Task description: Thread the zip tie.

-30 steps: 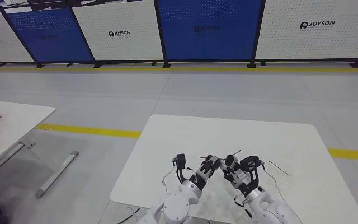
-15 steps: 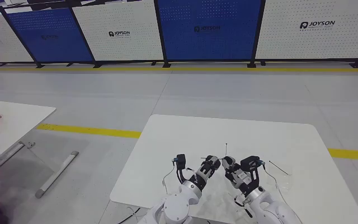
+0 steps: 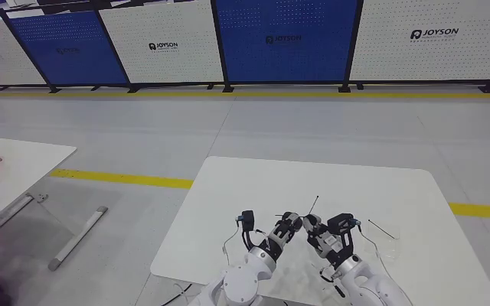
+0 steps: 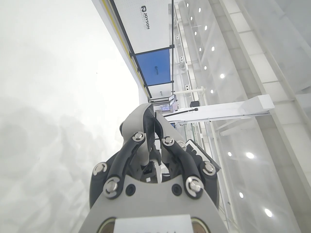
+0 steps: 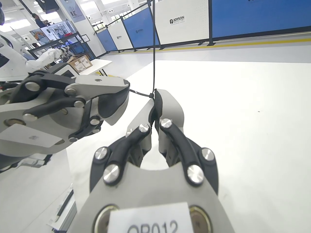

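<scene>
Right wrist view had the right jaws clamped tight on the zip tie (image 5: 153,37), strap upright, left jaws pinching another tie; top view added a 3rd zip tie (image 3: 380,228) lying on the bench (image 3: 253,199); 3 ties.

Both arms are bent inward, forearms converging. The left end effector (image 3: 289,223) and the right end effector (image 3: 310,222) point toward each other, tips just apart, each with its fingers pressed together.
</scene>
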Robot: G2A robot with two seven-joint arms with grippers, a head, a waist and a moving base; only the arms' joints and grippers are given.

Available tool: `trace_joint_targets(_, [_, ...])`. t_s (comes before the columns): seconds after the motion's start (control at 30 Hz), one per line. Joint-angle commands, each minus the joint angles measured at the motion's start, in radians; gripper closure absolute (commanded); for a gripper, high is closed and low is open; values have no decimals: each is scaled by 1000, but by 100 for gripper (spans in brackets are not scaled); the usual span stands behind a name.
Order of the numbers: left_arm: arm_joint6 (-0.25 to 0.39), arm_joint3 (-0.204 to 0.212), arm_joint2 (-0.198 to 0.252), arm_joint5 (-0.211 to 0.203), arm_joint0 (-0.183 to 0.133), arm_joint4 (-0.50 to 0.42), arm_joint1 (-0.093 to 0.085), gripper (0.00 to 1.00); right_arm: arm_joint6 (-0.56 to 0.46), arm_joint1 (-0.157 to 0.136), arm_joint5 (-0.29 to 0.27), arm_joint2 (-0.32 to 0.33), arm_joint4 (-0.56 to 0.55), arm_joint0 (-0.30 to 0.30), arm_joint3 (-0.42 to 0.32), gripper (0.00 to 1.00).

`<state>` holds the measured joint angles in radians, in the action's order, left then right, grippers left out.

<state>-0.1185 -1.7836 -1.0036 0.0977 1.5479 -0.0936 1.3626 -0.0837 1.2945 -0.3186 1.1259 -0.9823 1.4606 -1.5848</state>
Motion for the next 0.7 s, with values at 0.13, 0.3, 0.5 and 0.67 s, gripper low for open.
trace_joint_targets(0.13, [6,-8,-5,-48,7,-17,0,100,-6,-1,1,-5,-5,-3,2,100])
trace_joint_targets(0.3, [12,-17,-11,-66,13,-26,-2,100,-8,-2,3,-6,-8,-4,1,100])
trace_joint_targets(0.5, [16,-31,-17,-92,24,-35,-3,100,-11,-3,3,-7,-12,-3,1,100])
trace_joint_targets(0.67, [21,-44,-27,-99,32,-53,-5,100,-14,-4,-3,-10,-11,-3,4,100])
